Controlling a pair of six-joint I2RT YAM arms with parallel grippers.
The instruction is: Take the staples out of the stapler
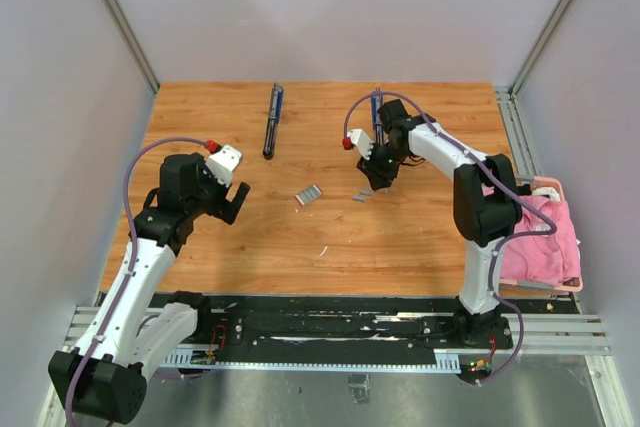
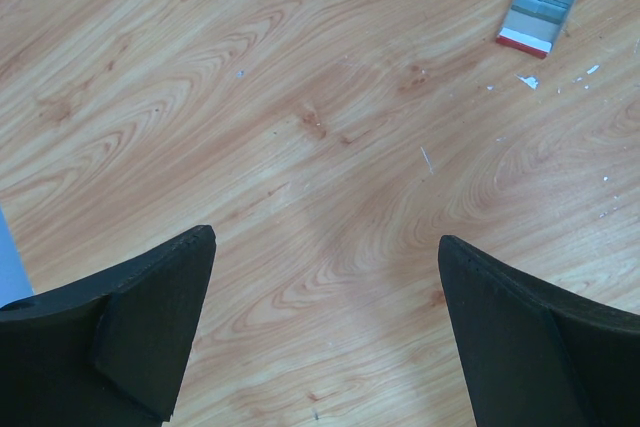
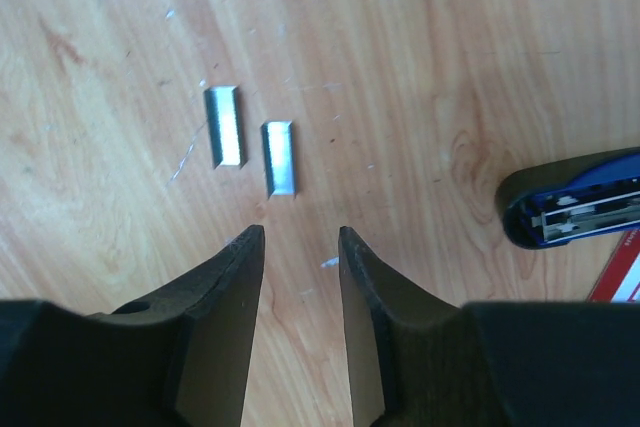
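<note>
A pale wooden tabletop [image 1: 330, 247] stands between plain grey walls, with a metal rail along its near edge. Counted from above, there are two staplers, two strips of staples, one small box and one basket.

The staples [image 1: 362, 196] lie loose on the wood near the middle of the tabletop, just beside the right tool [image 1: 377, 179]. The right wrist view shows two short silvery-grey channels with folded-down edges. They lie side by side, nearly parallel and not touching, with the farther strip [image 3: 224, 126] to the left of the nearer strip [image 3: 279, 158]. The right tool hangs just short of the nearer strip. Its black fingers [image 3: 225, 307] stand a narrow gap apart with nothing between them, so it is released.

To its right lies the end of a blue stapler [image 3: 575, 212], its metal channel showing. The second stapler [image 1: 272, 119], dark and stretched out long, lies toward the far side, well apart from the staples.

The box [image 1: 309, 194], white with red ends and grey strips inside, lies to the left of the staples.

The left tool [image 1: 228, 197] hangs over bare wood on the left, spread wide and holding nothing.

A pink basket [image 1: 555, 187] with a pink cloth [image 1: 540, 237] sits past the tabletop's right edge.
</note>
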